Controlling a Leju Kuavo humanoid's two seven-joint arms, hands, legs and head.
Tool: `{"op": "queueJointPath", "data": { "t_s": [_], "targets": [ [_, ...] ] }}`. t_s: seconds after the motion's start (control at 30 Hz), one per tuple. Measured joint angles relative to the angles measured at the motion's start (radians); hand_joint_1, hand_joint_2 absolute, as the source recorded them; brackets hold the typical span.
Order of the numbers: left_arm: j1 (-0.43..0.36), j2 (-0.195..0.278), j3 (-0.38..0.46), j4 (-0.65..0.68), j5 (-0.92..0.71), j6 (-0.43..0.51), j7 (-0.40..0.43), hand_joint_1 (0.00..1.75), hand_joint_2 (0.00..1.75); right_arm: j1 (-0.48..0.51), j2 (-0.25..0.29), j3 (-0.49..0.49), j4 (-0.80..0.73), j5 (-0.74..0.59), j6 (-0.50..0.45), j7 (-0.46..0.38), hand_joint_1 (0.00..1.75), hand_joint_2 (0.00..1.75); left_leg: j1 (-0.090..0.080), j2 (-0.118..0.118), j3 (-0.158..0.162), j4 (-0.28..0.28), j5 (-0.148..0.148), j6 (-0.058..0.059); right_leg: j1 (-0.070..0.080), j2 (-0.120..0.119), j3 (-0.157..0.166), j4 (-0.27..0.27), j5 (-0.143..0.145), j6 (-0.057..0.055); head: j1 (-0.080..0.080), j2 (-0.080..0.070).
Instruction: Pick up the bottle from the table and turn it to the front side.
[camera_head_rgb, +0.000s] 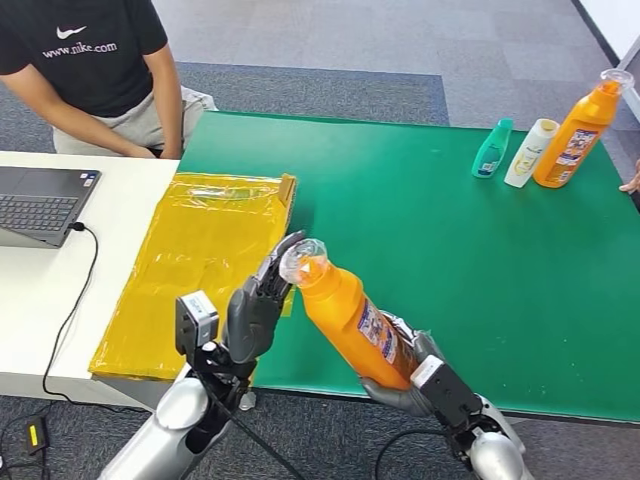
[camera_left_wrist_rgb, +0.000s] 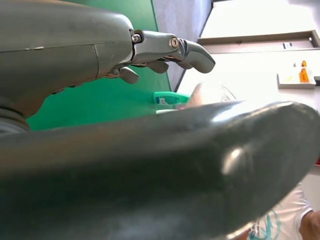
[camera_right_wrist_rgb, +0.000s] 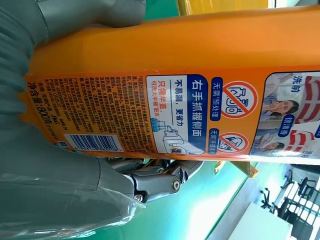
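Now right hand grips tilted bottle's base; open left hand touches its cap.

Orange bottle base hidden in right hand; label cut by right wrist view edge; small print unreadable.

orange bottle in right hand

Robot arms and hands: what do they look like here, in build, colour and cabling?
Both arms are silver metal. The left hand has a dark grey palm cover and metallic grey fingers with visible pivot screws; a boxy grey camera module sits at its wrist, with black cables alongside. The right hand is grey too, with a ribbed cover and a black-and-white wrist module.
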Motion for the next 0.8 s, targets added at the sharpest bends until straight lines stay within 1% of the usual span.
{"op": "queueJointPath", "data": {
  "t_s": [0.8],
  "targets": [
    [-0.035, -0.001, -0.011, 0.021, 0.040, -0.001, 0.009, 0.00, 0.00, -0.042, 0.008, 0.028, 0.024, -0.021, 0.012, 0.006, 1.75, 1.75, 0.000, 0.000, 0.000, 0.000, 0.000, 0.000, 0.000, 0.000, 0.000, 0.000, 0.000, 0.000, 0.000, 0.000]
  ]
}}
